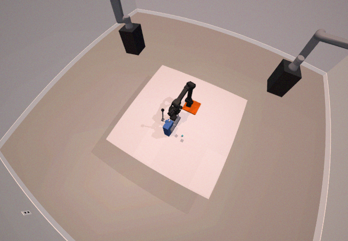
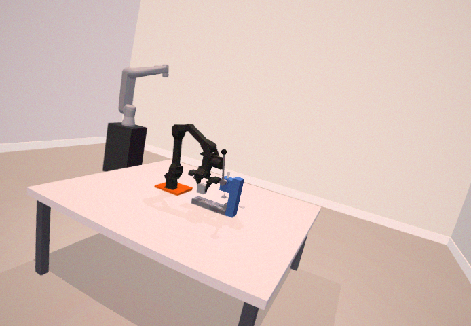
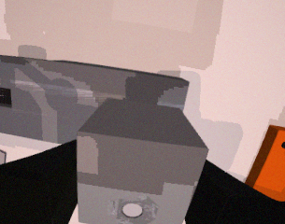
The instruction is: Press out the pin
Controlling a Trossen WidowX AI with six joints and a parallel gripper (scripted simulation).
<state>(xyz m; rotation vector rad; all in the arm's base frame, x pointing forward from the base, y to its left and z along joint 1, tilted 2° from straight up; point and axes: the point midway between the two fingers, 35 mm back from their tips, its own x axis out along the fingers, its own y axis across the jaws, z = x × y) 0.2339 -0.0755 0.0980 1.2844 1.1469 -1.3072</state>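
Jaws clamped on the grey block (image 2: 201, 188) (image 3: 137, 159); gripper (image 2: 203, 185) holds it above the outer end of the grey press bed (image 1: 176, 122) (image 2: 209, 204) (image 3: 35, 103), block not on the bed. Pale round pin (image 3: 132, 210) shows in its face. Blue press frame (image 1: 168, 127) (image 2: 234, 196) stands at the bed's far end, lever (image 1: 162, 114) (image 2: 223, 165) up, punch (image 2: 224, 196) clear of the bed.

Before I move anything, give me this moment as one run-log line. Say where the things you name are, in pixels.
gripper (image 2: 202, 189) (image 3: 137, 146): shut on gray block (image 2: 201, 188) (image 3: 137, 161) | block: above press bed (image 2: 197, 201) (image 3: 27, 114), not seated | lever (image 1: 162, 114) (image 2: 223, 165): up | pin press: pending
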